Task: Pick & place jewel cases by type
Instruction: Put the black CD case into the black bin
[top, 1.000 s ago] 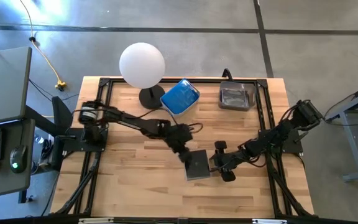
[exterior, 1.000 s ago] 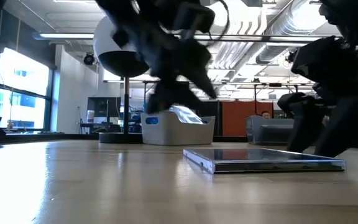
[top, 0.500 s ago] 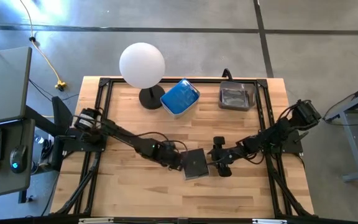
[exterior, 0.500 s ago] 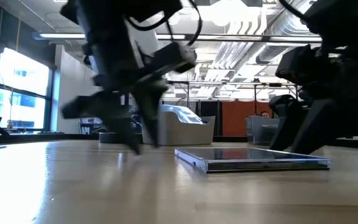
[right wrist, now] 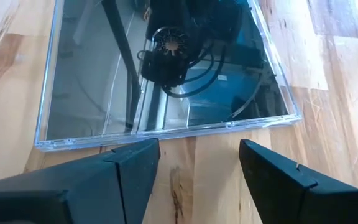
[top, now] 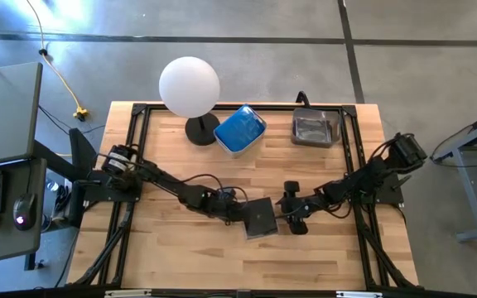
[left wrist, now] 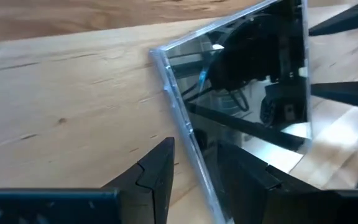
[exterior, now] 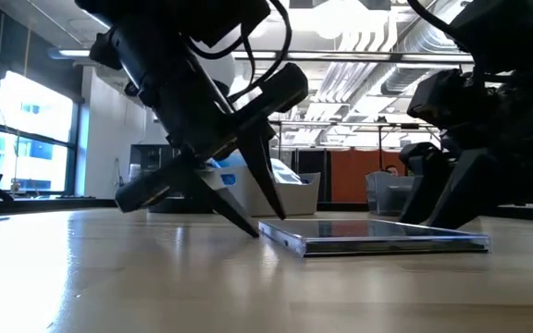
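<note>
Lying flat on the pale, grainy wooden table (top: 172,248), near its front centre, a thin square jewel case (top: 261,218) with a glossy clear lid and dark inside sits between my two grippers. My left gripper (left wrist: 194,165) has its dark angular fingers spread, straddling the case's left edge without clamping it. My right gripper (right wrist: 197,158) waits just beside the opposite edge, fingers wide apart and empty. Behind stand a blue-filled tub (top: 239,130), a clear tub (top: 315,127) and a white globe lamp (top: 190,87).
</note>
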Available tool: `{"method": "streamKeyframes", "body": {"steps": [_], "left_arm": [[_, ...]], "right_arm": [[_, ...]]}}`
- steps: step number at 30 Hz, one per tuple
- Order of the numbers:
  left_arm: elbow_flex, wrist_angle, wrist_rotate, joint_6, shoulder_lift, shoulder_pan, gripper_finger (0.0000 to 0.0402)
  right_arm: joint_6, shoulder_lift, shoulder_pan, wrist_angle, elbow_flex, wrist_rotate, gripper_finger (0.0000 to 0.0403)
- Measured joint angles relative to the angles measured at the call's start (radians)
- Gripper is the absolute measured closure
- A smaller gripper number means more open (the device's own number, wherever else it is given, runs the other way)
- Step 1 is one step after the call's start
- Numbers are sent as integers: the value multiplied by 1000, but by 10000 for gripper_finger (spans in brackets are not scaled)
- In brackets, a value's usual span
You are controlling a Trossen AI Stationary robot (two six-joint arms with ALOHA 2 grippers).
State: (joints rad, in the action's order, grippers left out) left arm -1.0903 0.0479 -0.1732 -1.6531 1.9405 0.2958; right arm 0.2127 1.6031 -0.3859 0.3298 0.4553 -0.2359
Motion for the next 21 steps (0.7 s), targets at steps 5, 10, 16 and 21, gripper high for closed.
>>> {"method": "streamKeyframes", "body": {"steps": [5, 10, 16, 21], "left_arm": [[24, -129, 16, -2, 37, -1, 278], [25, -169, 15, -5, 53, -1, 278], [28, -213, 17, -6, 57, -1, 278], [28, -223, 11, 12, 43, -13, 278]], "right_arm": [[-3, 2, -1, 11, -1, 5, 182], [-3, 2, -3, 26, -3, 28, 183], [0, 4, -2, 26, -3, 44, 183], [5, 5, -3, 25, -4, 28, 183]]}}
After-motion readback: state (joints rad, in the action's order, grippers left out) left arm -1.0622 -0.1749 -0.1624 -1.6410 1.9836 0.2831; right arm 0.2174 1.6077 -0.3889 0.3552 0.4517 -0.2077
